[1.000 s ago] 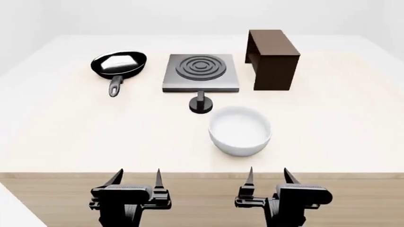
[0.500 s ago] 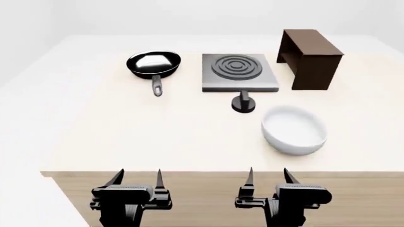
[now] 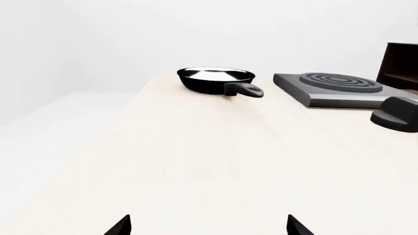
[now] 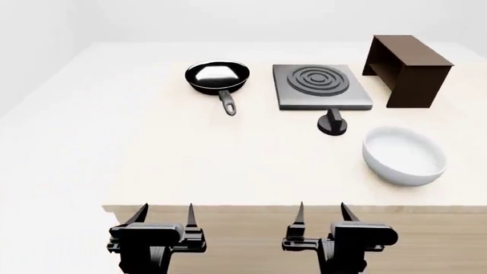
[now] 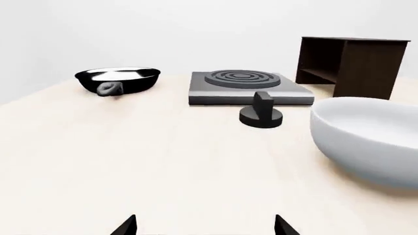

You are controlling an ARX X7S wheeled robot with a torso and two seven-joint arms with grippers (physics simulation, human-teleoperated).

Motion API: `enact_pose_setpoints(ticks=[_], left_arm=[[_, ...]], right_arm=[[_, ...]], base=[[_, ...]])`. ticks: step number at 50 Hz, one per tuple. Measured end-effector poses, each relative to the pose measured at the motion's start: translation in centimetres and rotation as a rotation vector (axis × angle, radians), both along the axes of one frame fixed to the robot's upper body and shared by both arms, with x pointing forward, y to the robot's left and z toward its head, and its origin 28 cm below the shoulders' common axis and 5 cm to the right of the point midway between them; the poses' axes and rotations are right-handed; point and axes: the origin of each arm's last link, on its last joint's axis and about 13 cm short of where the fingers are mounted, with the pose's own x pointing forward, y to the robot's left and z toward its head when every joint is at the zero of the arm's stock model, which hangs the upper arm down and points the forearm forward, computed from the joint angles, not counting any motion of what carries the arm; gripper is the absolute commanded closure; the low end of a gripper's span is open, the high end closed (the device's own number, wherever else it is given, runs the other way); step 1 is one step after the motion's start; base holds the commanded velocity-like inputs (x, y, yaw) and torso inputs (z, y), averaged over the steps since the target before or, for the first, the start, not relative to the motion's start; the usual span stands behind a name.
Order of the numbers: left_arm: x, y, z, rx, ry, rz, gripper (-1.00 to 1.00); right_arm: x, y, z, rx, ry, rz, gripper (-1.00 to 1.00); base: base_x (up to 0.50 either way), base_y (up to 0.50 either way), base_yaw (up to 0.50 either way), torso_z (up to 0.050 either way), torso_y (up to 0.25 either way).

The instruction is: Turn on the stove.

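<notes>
On my head camera I count one stove [image 4: 322, 86], one knob [image 4: 332, 123], one frying pan [image 4: 218, 77], one white bowl [image 4: 403, 154] and one dark brown shelf [image 4: 411, 61], all on the pale wooden surface [image 4: 198, 160]. The stove is a flat grey square plate with dark concentric rings, sitting toward the far side of the surface, right of centre in my view. Its black knob stands just in front of the plate's near edge, lever upright, apart from the plate. The frying pan lies to the stove's left with its handle pointing toward me; its inside shows a pale glossy patch, and I cannot tell whether that is contents or reflection. The bowl sits near the knob, closer to me and to the right, and its white interior looks bare. The open-fronted shelf stands just right of the stove.

I have two arms. The left tool [image 4: 164, 214] and the right tool [image 4: 320, 213] both hover at the near edge of the surface, well apart from everything, each with its two fingers spread and nothing between them. The right tool is the closer one to the knob.
</notes>
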Motion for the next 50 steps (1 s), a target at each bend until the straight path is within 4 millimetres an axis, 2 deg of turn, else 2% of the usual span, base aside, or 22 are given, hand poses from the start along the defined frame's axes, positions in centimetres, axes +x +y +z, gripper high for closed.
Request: enact_pose_setpoints(ticks=[15, 50], left_arm=[[-0.02, 0.05, -0.03, -0.002, 0.0, 0.0, -1.0], [0.35, 0.08, -0.16, -0.005, -0.002, 0.001, -1.0]], right_arm=[[-0.15, 0.03, 0.02, 0.041, 0.047, 0.036, -1.0], [0.24, 0.14, -0.24, 0.02, 0.063, 0.052, -1.0]], base=[[0.48, 0.0, 0.0, 0.0, 0.0], [0.5, 0.0, 0.0, 0.0, 0.0]])
